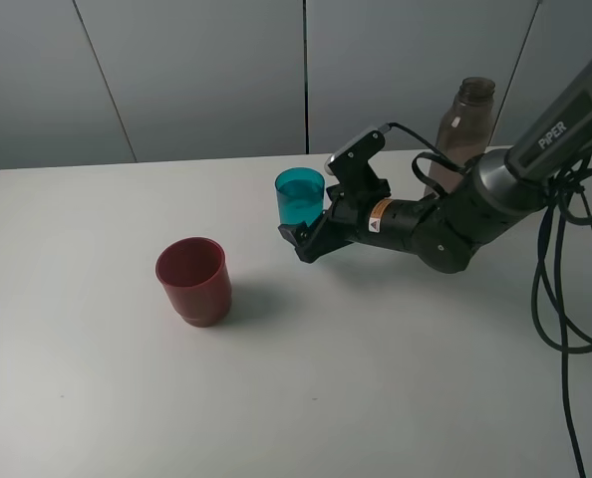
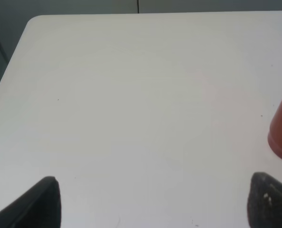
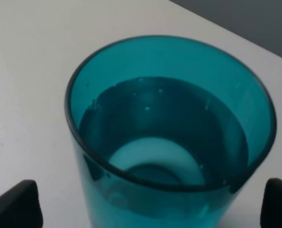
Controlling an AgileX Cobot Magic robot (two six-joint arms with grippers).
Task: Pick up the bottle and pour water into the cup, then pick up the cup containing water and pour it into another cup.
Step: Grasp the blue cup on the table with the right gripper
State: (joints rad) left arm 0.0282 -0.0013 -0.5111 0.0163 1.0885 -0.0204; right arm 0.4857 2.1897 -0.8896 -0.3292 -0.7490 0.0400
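The cup (image 1: pixel 300 195), part full of water, stands upright on the table (image 1: pixel 97 378), mouth up, between the right gripper's (image 1: pixel 306 237) wide-spread jaws, ungrasped. The bottle (image 1: pixel 465 124) stands upright behind the cup; the red cup (image 1: pixel 192 279) sits well apart. The left gripper (image 2: pixel 153 199) gapes, holding nothing.

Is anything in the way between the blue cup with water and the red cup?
No, nothing visible. Only bare white table lies between the small see-through teal plastic cup and the squat dark red plastic cup.
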